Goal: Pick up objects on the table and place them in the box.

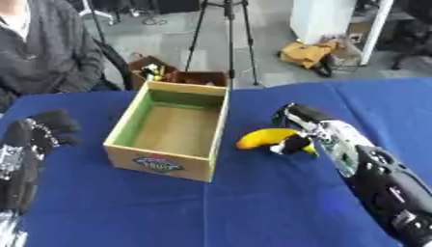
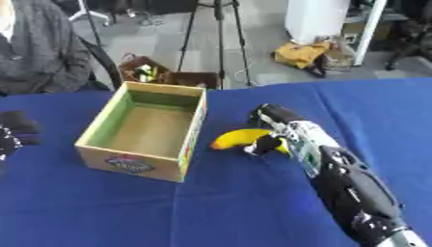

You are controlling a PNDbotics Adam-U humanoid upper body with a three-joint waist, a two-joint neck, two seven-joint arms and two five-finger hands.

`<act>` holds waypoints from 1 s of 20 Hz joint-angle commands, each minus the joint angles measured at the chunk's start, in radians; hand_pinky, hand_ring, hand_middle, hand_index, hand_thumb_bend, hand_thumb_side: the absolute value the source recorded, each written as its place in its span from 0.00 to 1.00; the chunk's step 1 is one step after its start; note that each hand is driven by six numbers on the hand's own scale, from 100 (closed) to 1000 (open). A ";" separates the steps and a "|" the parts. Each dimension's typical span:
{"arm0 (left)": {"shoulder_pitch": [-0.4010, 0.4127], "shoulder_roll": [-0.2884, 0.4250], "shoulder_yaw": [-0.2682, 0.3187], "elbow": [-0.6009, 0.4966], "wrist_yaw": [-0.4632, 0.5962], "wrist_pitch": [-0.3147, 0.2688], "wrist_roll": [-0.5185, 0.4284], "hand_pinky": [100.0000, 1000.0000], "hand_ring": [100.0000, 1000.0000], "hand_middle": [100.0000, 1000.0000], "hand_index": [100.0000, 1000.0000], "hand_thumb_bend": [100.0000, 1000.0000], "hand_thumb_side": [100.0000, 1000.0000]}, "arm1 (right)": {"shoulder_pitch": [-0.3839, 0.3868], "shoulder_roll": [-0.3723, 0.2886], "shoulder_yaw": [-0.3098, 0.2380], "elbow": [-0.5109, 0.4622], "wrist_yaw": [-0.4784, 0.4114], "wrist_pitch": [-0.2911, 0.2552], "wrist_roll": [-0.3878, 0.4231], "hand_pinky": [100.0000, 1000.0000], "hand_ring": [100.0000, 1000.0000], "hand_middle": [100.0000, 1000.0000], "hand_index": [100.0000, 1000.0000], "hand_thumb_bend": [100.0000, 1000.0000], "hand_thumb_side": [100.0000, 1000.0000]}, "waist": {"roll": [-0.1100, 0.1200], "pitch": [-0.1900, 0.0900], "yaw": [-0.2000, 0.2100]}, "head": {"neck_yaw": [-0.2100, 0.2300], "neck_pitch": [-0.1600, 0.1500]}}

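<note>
One yellow banana (image 1: 263, 137) lies centre-right on the blue table (image 1: 253, 202), beside the open box (image 1: 168, 129). Right hand (image 1: 297, 126) curls around it; left hand (image 1: 38, 132) hovers open at left edge.

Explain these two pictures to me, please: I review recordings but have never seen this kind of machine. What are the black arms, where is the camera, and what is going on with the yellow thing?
Both pictures come from one stereo camera in the head of a humanoid robot that a person drives; they show the same moment from its left and right eye, looking down at a table with a blue cloth. The black and silver arms are the robot's own. Its right hand reaches in from the right and its fingers curl round a banana, which lies low beside an open cardboard box; whether it has left the cloth I cannot tell. The box looks empty inside, so nothing has been put in yet. The left hand hovers idle at the left edge, fingers open, holding nothing.
</note>
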 commanded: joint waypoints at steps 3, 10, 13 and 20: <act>-0.013 0.013 0.000 -0.016 0.004 -0.002 -0.003 0.62 0.66 0.57 0.74 0.63 0.90 | -0.012 -0.017 -0.010 0.008 0.011 -0.002 -0.011 0.52 0.42 0.45 0.51 0.12 0.12 | 0.000 -0.015 -0.001 | 0.001 -0.008; -0.013 0.014 0.000 -0.016 0.003 -0.002 -0.003 0.62 0.66 0.57 0.74 0.62 0.90 | -0.014 -0.019 -0.007 -0.002 -0.003 0.004 -0.032 0.52 0.41 0.43 0.49 0.11 0.11 | -0.001 -0.014 -0.003 | 0.000 -0.008; -0.012 0.014 0.001 -0.016 0.003 -0.002 -0.002 0.62 0.66 0.57 0.74 0.62 0.90 | -0.018 -0.021 -0.005 -0.014 -0.013 0.002 -0.035 0.52 0.42 0.43 0.49 0.11 0.11 | -0.001 -0.014 -0.004 | 0.001 -0.009; -0.011 0.016 0.002 -0.017 0.003 -0.002 -0.001 0.62 0.66 0.57 0.74 0.62 0.90 | -0.030 -0.033 0.004 -0.058 -0.032 0.004 -0.034 0.53 0.42 0.43 0.49 0.12 0.11 | -0.004 -0.015 -0.007 | -0.003 -0.010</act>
